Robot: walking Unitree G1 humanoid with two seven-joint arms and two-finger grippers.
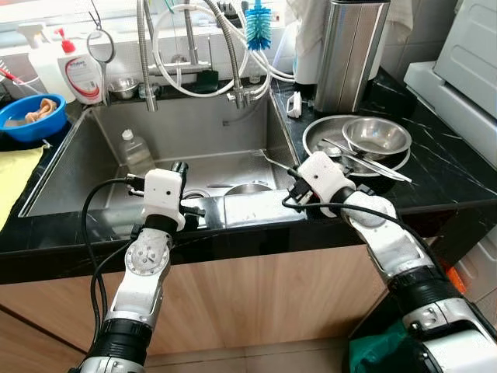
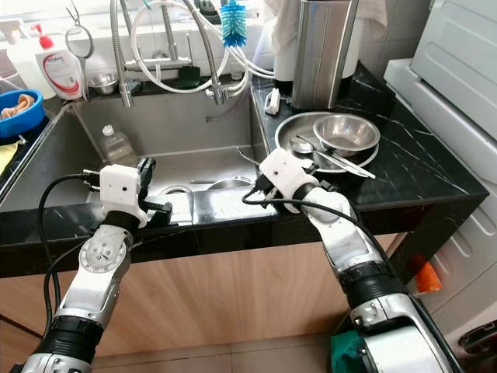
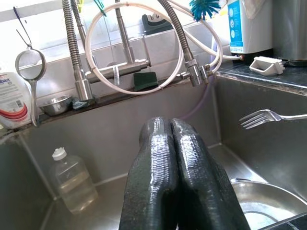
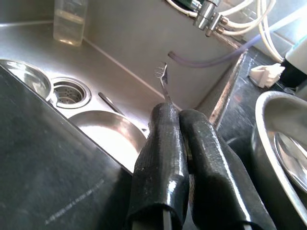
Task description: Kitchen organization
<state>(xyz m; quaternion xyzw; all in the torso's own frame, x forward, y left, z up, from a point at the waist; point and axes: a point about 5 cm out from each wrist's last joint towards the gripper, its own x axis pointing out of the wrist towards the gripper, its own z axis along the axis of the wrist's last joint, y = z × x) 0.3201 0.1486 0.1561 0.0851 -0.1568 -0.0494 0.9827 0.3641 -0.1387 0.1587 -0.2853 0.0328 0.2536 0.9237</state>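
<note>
So the right gripper [image 4: 180, 124] is clamped on a fork [image 4: 162, 76], held out over the sink [image 1: 109, 163] with the tines pointing off toward 10 o'clock, and the left gripper [image 3: 169, 143] is pinched closed on nothing at the sink's front edge. It's light, stiff and slick steel, so I'd guess it twists easily; gripping mid-handle looks safest, and the bowls [image 1: 377, 136] wait on the surface at 2 o'clock.
</note>
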